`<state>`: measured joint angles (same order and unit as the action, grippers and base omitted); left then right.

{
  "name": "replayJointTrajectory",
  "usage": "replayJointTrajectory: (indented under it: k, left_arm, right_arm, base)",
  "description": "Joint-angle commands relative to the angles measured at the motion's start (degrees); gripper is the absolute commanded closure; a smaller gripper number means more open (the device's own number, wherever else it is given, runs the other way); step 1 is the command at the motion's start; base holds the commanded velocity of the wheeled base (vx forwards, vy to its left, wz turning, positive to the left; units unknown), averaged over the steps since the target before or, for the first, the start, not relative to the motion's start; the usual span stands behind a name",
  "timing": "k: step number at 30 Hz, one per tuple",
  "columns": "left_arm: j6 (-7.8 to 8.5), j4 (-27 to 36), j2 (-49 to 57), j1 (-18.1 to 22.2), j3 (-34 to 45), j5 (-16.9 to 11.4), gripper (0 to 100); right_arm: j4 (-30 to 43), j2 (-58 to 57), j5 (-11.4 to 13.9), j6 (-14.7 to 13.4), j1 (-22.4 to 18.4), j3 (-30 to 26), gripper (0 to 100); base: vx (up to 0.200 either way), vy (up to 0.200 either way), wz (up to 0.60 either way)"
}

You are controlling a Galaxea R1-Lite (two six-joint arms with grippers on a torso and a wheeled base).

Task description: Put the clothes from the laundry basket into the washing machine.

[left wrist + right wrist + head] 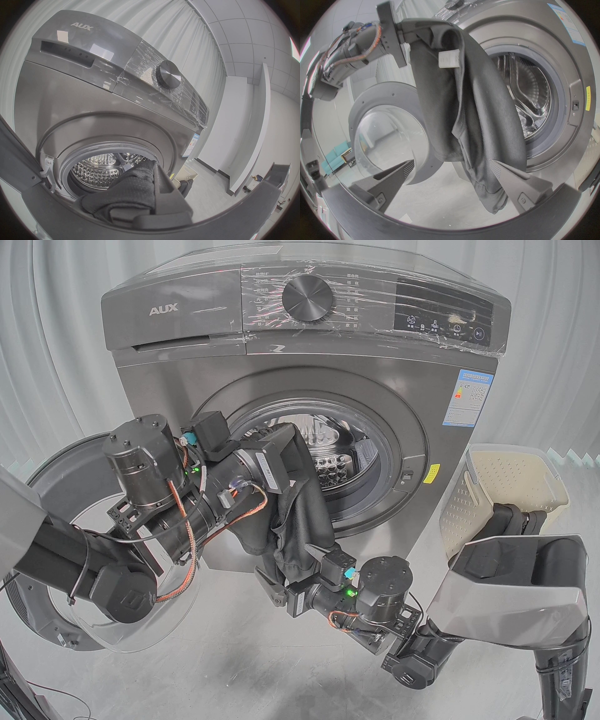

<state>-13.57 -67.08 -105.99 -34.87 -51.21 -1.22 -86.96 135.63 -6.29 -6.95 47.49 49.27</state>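
Left gripper (280, 441) is clamped on a dark garment (301, 518), held at the washing machine (400, 396) door opening with the cloth hanging down. Right gripper (451, 162) sits below with jaws wide apart, one finger (518, 184) touching the hem. Laundry basket (506, 480) is right of the machine.

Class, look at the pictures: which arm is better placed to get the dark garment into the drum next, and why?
Probably left. The left end effector is shut on the garment at the mouth of the drum; the right end effector is open, lower down by the hem.
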Motion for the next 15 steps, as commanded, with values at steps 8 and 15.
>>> replayJointTrajectory:
  k: [8, 15]
  left_arm:
    - [-0.05, -0.33, 0.52, -0.03, 1.03, -0.01, 100]
    - [-0.05, -0.42, 0.43, -0.12, 1.12, -0.01, 100]
  right_arm:
    - [0.38, 7.10, 0.58, 2.20, -6.19, 8.65, 0]
    - [0.56, 7.72, 0.58, 2.20, -7.42, 11.02, 0]
  base:
    - [0.000, 0.000, 0.00]
    - [0.000, 0.000, 0.00]
